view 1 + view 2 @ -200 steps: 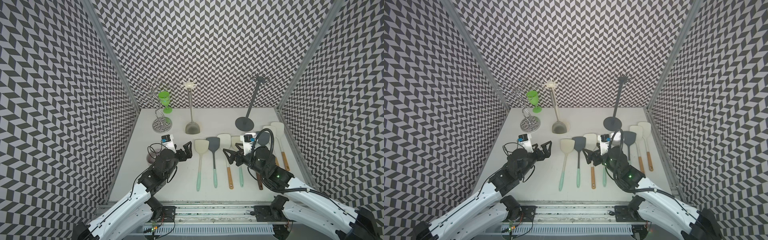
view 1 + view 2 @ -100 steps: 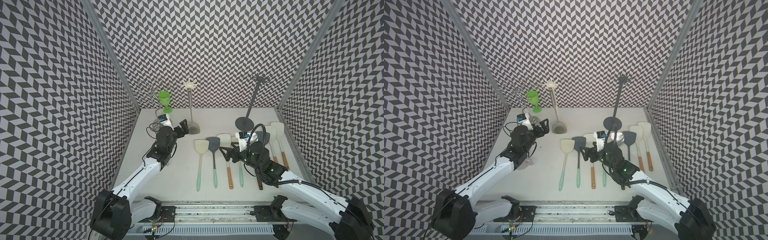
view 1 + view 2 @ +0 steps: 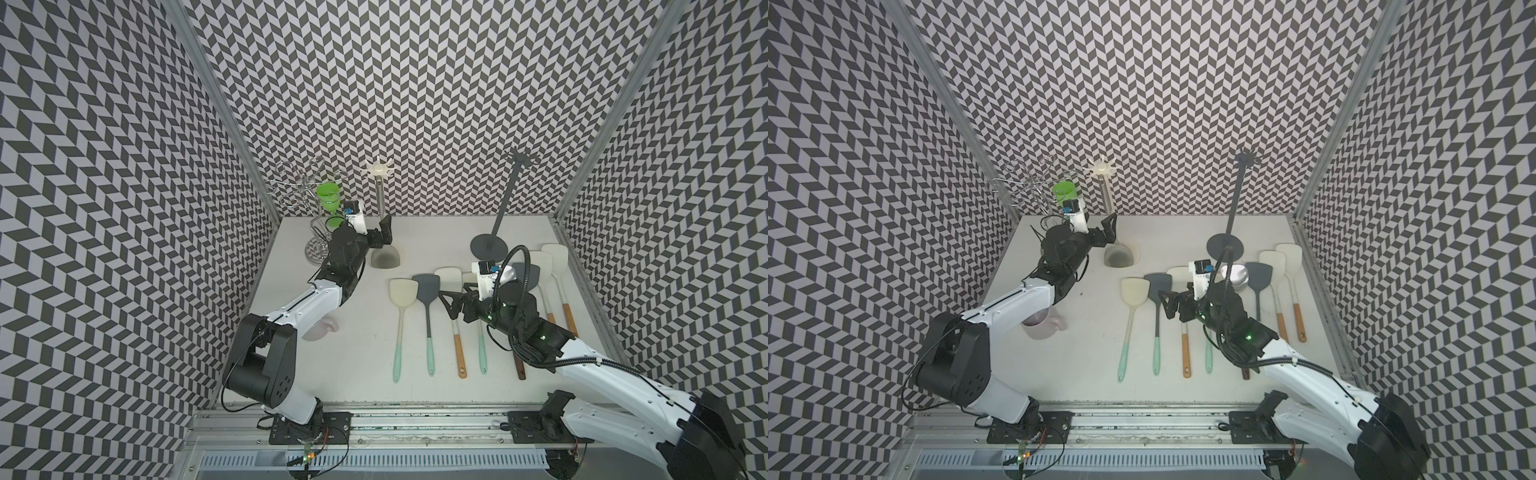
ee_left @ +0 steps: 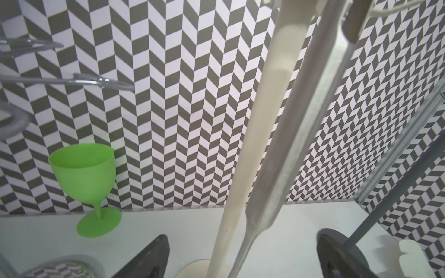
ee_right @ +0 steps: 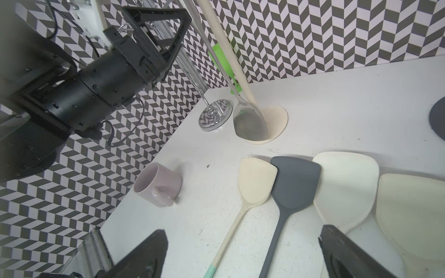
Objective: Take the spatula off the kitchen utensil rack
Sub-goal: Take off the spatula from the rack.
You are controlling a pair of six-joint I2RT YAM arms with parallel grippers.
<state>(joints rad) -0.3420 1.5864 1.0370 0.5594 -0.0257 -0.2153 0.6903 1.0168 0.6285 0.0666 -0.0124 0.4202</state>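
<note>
Far left by the wall stands a wire glass rack [image 3: 299,195]. Just beside it a green goblet [image 3: 328,195] stands upright on the worktop [image 3: 357,374], its bowl showing only bare green inside. Nearer, half under the left arm, a lilac mug [image 5: 157,184] stands upright, its mouth open on bare lilac walls. The left gripper [image 3: 382,232] hangs high by the cream utensil rack [image 3: 380,195], jaws spread wide. In its wrist view the rack's pole and the spatula's handle run between them, pinched by neither. That grey metal spatula [image 5: 250,122] hangs from the rack's top, blade down at the base. To the right a row of loose spatulas [image 3: 402,291] lies on the worktop. The right gripper [image 3: 449,305] hovers over their blades, jaws spread, holding nothing. Far right stands a dark rack [image 3: 505,195].
</note>
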